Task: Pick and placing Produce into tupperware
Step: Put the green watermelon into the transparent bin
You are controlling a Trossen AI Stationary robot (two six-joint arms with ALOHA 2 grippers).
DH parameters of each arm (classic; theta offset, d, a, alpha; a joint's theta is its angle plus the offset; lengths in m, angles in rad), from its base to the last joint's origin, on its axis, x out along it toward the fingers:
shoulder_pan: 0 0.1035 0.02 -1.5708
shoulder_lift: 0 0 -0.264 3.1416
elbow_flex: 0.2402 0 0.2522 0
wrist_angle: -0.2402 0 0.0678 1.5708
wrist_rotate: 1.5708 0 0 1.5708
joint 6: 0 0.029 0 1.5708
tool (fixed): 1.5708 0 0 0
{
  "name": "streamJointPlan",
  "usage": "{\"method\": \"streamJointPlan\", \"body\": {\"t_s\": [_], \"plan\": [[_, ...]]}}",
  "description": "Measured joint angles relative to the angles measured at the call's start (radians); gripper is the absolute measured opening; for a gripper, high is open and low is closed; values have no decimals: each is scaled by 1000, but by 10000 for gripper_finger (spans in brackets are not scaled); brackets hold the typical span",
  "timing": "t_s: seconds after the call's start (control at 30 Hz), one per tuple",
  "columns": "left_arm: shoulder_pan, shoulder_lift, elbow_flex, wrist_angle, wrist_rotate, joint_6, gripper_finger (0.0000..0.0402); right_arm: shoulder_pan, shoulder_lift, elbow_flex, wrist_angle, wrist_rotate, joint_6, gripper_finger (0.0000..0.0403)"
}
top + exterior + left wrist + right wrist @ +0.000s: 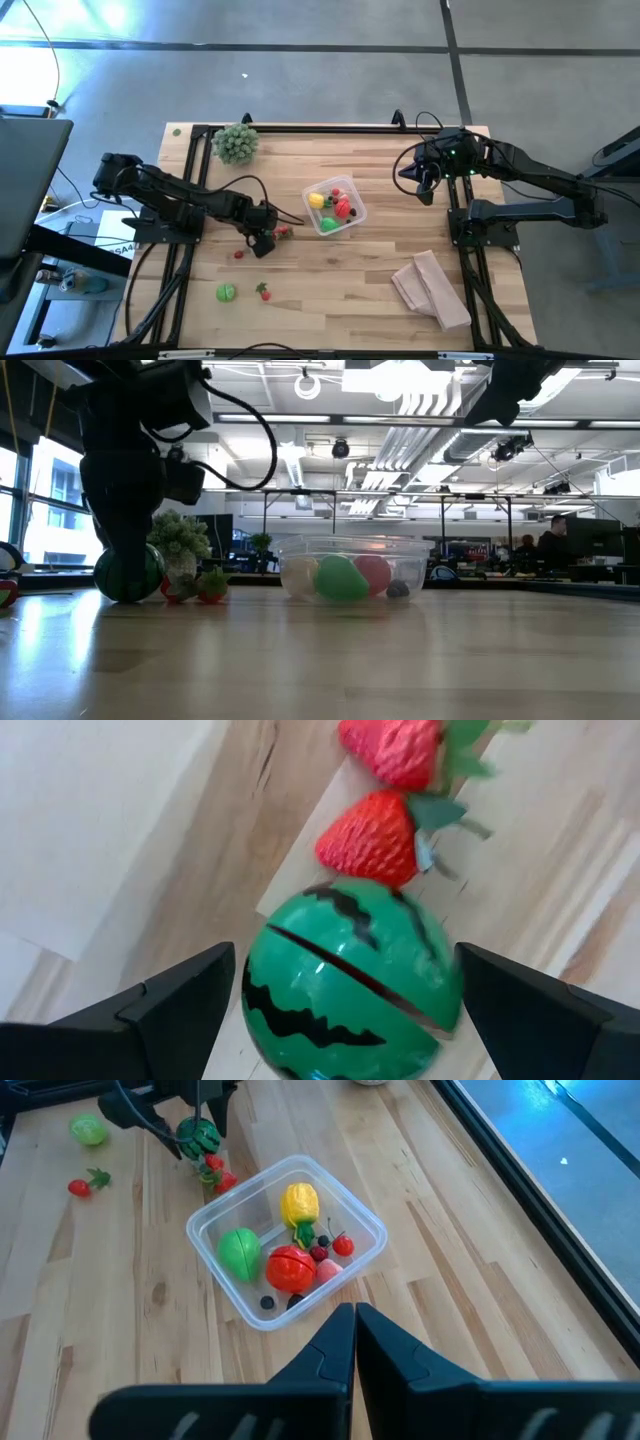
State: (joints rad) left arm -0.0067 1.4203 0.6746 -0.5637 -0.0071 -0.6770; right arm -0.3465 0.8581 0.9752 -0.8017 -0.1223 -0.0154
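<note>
The left gripper [340,1010] sits low on the table left of the tupperware [335,206], fingers [170,1010] spread wide on either side of a toy watermelon [350,975], with no visible squeeze. 2 strawberries [370,840] lie just beyond the melon. The right gripper [355,1325] hovers by the table's far right edge, fingers pressed together, empty. The tupperware holds yellow, green and red produce [290,1245].

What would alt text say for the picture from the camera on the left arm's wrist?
A small green toy watermelon with black stripes sits on the wooden table between the two open dark fingers of the left hand. Two red toy strawberries lie just beyond it.
</note>
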Motion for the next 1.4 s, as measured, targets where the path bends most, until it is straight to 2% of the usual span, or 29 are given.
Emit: {"method": "streamJointPlan", "body": {"t_s": [0.17, 0.73, 1.07, 1.4], "plan": [[0, 33, 0, -1, 25, 0, 363, 0, 0, 0, -2, 0, 0, 4], [0, 33, 0, 21, 18, 0, 361, 0, 0, 0, -2, 0, 0, 4], [0, 33, 0, 14, 12, 0, 304, 0, 0, 0, -2, 0, 0, 4], [0, 33, 0, 14, -5, 0, 294, 0, 0, 0, -2, 0, 0, 4]]}}
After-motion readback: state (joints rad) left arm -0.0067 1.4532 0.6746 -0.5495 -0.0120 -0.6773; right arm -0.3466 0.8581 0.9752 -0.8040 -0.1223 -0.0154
